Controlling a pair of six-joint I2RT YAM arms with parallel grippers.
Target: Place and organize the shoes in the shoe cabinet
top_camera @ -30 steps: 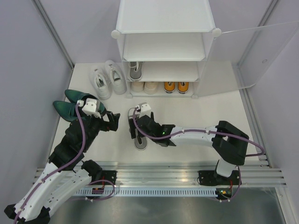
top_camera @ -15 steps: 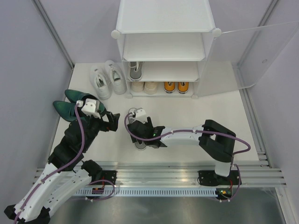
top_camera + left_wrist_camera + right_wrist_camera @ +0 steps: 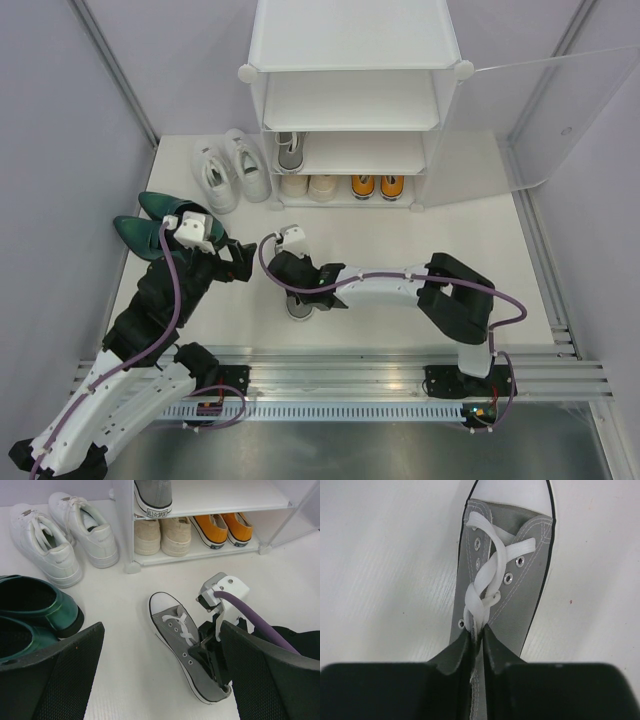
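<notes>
Pale lilac walls (image 3: 60, 120) close in a white surface (image 3: 450, 260), with both arms bolted along its near edge. At the far left lie the glossy green pointed shoes (image 3: 145, 215), side by side, tips aimed at the left wall. The left claw (image 3: 240, 259) hangs just beside their heel ends. Its fingers are spread wide with nothing between them, and its own camera looks between them toward the middle of the surface. Behind it, near the cabinet's left front corner, the white sneakers (image 3: 232, 170) stand together on the surface. In the middle, well short of the shelves, a grey lace-up (image 3: 505, 590) sits on its sole with the white toe cap pointing toward the cabinet. The right claw (image 3: 477, 635) is down on its laced top, fingers pinched almost together on the white lace by the tongue. The right arm reaches across to it from its base on the right. At the back stands the white cabinet (image 3: 355, 35). A second grey lace-up (image 3: 290, 150) sits at the left of the shelf just above the bottom one. On the bottom shelf, the cream pair (image 3: 308, 186) is on the left and the orange pair (image 3: 377, 186) beside it on the right. Its frosted door (image 3: 570, 110) is swung open at the far right.
</notes>
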